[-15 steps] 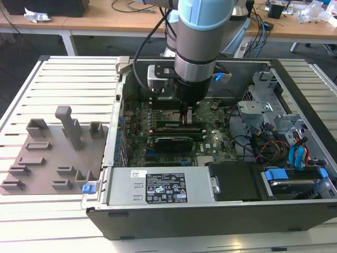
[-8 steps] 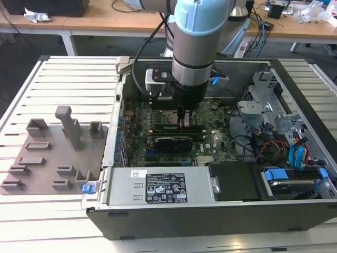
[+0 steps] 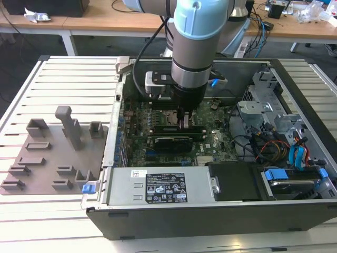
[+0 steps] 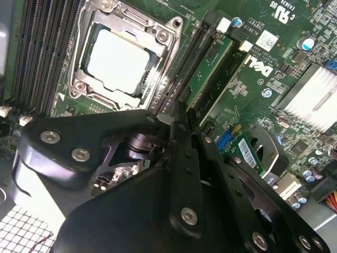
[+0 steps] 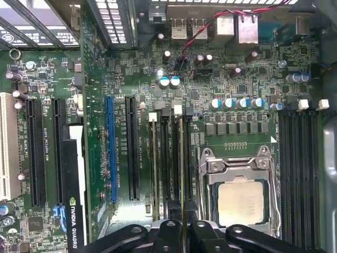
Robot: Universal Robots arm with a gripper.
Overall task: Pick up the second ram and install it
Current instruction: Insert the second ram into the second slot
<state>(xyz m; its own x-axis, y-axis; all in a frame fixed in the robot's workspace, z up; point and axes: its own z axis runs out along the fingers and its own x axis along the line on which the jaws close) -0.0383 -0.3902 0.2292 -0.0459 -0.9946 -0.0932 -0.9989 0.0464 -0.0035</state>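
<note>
My gripper (image 3: 185, 120) reaches down into the open computer case over the memory slots beside the CPU socket (image 5: 239, 200). In the first wrist view its black fingers (image 5: 171, 232) are shut on the thin top edge of the second ram (image 5: 181, 163). The stick stands on edge along the second slot from the socket. In the second wrist view the gripper (image 4: 178, 112) sits over that same slot line, with the second ram (image 4: 190, 60) running away from it. Whether the stick is fully seated cannot be told. Another green memory stick (image 4: 211, 74) stands in a slot further from the socket.
A black expansion card (image 3: 171, 141) lies just beyond the slots, on the side away from the socket. Grey holder blocks (image 3: 71, 126) stand on a plate at the exterior view's left, outside the case. Cables and drive bays (image 3: 295, 153) fill the case's right part, above the power supply (image 3: 158, 187).
</note>
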